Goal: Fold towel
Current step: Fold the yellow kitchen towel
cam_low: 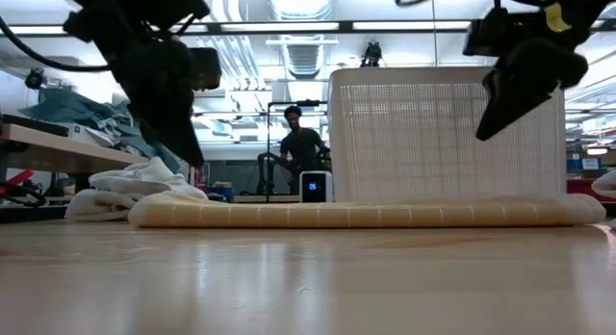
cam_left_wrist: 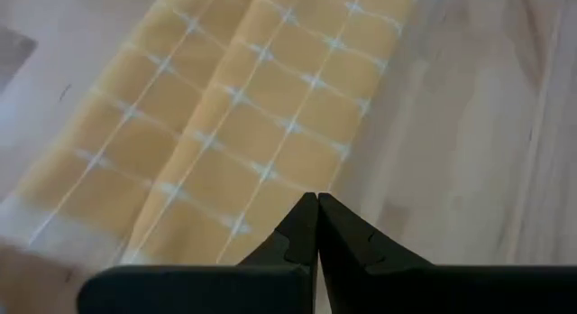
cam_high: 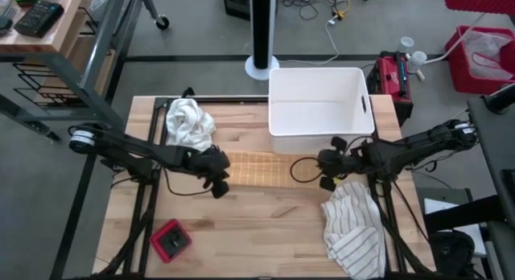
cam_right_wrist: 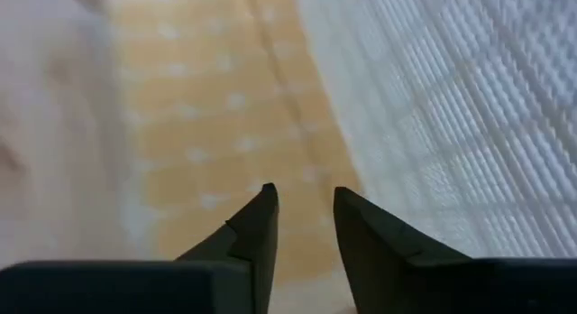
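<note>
Left gripper (cam_left_wrist: pixel 316 198) pinched closed and empty above one end of the yellow checked towel (cam_high: pixel 256 167), right gripper (cam_right_wrist: pixel 302 195) slightly parted, empty, above the other end

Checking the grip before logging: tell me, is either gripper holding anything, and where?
Nothing is held. The left gripper is shut empty above the yellow towel; the right gripper is open over it.

The folded cloth towel (cam_high: pixel 251 168) is yellow-orange with a thin white grid. It lies on a pale wooden desk (cam_high: pixel 265 224). The rectangular plastic bin (cam_high: pixel 319 99) is white, the crumpled cloth (cam_high: pixel 189 123) plain white, another cloth (cam_high: pixel 354 232) white with dark stripes, and the small square box (cam_high: pixel 170 240) red.
</note>
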`<state>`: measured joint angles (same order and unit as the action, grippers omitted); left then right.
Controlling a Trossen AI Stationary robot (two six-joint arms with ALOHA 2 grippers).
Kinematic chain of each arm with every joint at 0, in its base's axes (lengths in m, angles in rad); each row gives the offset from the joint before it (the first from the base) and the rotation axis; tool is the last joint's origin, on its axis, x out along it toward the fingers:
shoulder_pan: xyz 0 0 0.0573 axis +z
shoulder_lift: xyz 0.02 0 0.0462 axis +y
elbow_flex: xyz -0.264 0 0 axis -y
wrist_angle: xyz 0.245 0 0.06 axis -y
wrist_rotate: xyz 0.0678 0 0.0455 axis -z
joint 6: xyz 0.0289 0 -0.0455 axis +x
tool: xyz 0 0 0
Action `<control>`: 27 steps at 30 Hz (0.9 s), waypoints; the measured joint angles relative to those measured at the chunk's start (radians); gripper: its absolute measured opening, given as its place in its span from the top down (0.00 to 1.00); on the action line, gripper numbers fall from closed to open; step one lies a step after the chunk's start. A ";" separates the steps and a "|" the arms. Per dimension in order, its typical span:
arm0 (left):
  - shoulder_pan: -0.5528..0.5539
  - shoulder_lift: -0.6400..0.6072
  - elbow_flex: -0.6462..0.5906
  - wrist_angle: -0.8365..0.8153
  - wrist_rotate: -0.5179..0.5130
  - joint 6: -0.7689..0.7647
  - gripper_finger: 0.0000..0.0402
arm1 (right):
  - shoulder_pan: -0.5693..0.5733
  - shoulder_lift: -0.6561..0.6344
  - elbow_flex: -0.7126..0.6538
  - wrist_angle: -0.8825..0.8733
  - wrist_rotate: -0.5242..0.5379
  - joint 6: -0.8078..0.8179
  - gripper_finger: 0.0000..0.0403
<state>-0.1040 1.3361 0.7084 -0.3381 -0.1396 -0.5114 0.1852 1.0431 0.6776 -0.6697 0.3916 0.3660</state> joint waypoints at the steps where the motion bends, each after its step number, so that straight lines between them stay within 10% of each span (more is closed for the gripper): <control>1: 0.000 0.015 -0.005 0.023 -0.016 -0.010 1.00 | 0.004 0.001 -0.006 0.038 -0.018 0.000 0.72; 7: 0.000 0.139 -0.014 0.024 -0.072 -0.114 1.00 | 0.033 0.068 -0.053 0.208 -0.108 0.014 0.74; 20: -0.113 0.295 0.075 0.055 0.260 -0.162 1.00 | 0.126 0.377 -0.056 0.272 -0.337 0.170 0.87; 27: -0.232 0.265 0.171 -0.038 0.198 -0.204 1.00 | 0.224 0.442 -0.055 0.457 -0.498 0.249 0.97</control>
<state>-0.3360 1.6012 0.8789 -0.3760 0.0579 -0.7156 0.4092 1.4849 0.6226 -0.2127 -0.1062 0.6148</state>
